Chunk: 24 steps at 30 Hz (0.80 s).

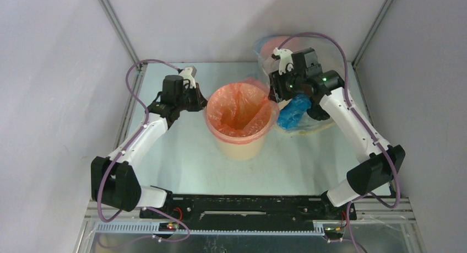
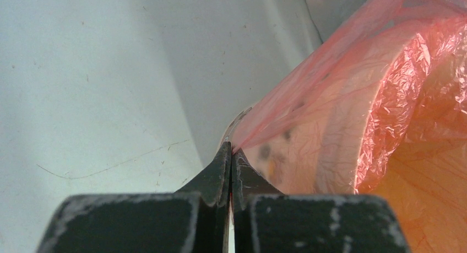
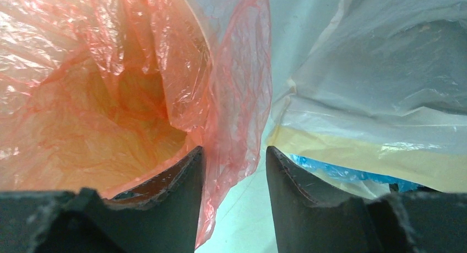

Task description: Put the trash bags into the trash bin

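The cream trash bin (image 1: 240, 147) stands mid-table with a thin red trash bag (image 1: 240, 111) lining it and folded over its rim. My left gripper (image 1: 198, 101) is shut on the bag's edge at the bin's left side; in the left wrist view the fingers (image 2: 223, 173) pinch the red film (image 2: 308, 93) stretched over the bin wall (image 2: 308, 154). My right gripper (image 1: 275, 93) is open at the bin's right rim; in the right wrist view a loose flap of the red bag (image 3: 237, 98) hangs between its fingers (image 3: 187, 176), not gripped.
A crumpled blue bag (image 1: 293, 111) lies on clear plastic right of the bin, under the right arm. A clear bag with orange inside (image 1: 270, 43) sits at the back. Grey walls enclose the table (image 1: 182, 159).
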Available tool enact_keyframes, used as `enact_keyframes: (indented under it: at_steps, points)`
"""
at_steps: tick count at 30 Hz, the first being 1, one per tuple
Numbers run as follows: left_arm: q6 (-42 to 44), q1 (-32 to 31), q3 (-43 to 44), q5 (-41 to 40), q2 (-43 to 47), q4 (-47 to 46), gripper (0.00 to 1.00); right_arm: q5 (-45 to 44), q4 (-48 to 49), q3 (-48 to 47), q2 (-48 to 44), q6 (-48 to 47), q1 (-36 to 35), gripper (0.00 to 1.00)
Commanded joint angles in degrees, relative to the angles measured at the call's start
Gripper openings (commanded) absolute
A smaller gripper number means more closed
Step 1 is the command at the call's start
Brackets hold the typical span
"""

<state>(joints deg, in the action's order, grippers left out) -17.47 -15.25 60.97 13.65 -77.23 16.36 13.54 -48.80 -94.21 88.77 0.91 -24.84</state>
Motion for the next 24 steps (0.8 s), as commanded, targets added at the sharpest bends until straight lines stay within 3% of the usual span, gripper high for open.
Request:
enact_keyframes:
  at_steps: [1, 3, 13, 24]
  points:
    - [1.3, 0.2, 0.8, -0.6, 0.9, -0.3, 0.00, 5.4, 3.5, 0.5, -2.9, 1.1, 1.2, 0.47]
    - [1.3, 0.2, 0.9, -0.5, 0.9, -0.3, 0.00, 6.8, 4.0, 1.0, -3.2, 1.3, 1.5, 0.48]
    - [1.4, 0.2, 1.0, -0.8, 0.6, -0.1, 0.00, 7.8, 5.9, 4.4, -3.7, 2.8, 3.3, 0.01]
    - [1.1, 0.2, 1.5, -0.5, -2.0, 0.0, 0.00, 5.5, 13.6, 15.0, -4.0, 7.9, 4.1, 0.00]
